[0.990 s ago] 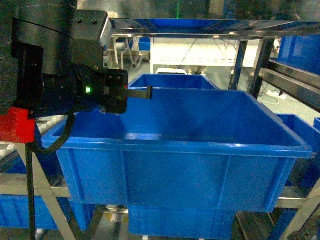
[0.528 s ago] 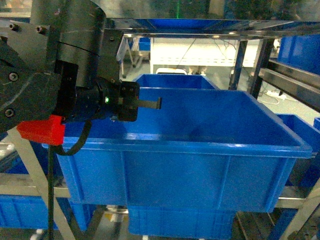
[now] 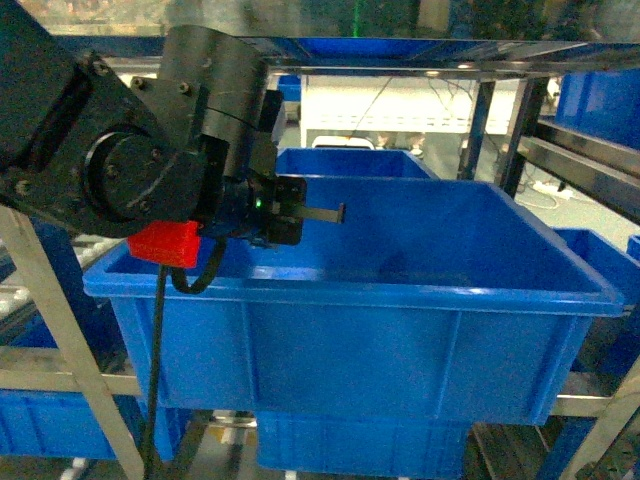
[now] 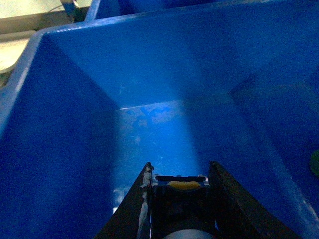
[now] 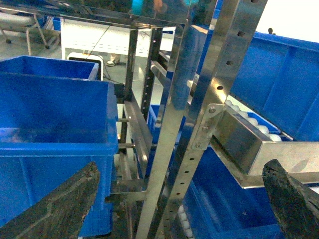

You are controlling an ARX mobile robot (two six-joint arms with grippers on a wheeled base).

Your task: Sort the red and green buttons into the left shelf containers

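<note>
the left hand (image 3: pixel 335 212) reaches over the near-left part of the big blue bin (image 3: pixel 400 295) on the shelf (image 3: pixel 520 150), its dark arm and a red block (image 3: pixel 165 243) filling the upper left of the head view, a green light glowing on the wrist. from the left wrist camera the hand (image 4: pixel 180 175) points down into the bin (image 4: pixel 75 89), and its two dark fingers (image 4: pixel 137 199) are closed against a dark block (image 4: pixel 180 199) with a small yellowish spot at its top edge and a pale round shape at the bottom edge; this looks like the body of a button, but no cap colour shows, so i cannot tell which one it is. a faint green patch (image 4: pixel 315 163) sits at the right edge of that view, low against the bin's right wall; whether it is the green button i cannot tell. the bin floor below the hand is lit bright blue. a second blue bin (image 3: pixel 345 163) stands behind the first, and more blue bins sit on lower levels. the right hand (image 5: pixel 179 199) is spread wide, its two rough black fingers (image 5: pixel 60 204) at the bottom corners of its own view, holding nothing, facing a perforated steel upright (image 5: pixel 199 114) of the shelf with the big bin (image 5: pixel 55 119) to the left. the right hand does not show in the head view.
</note>
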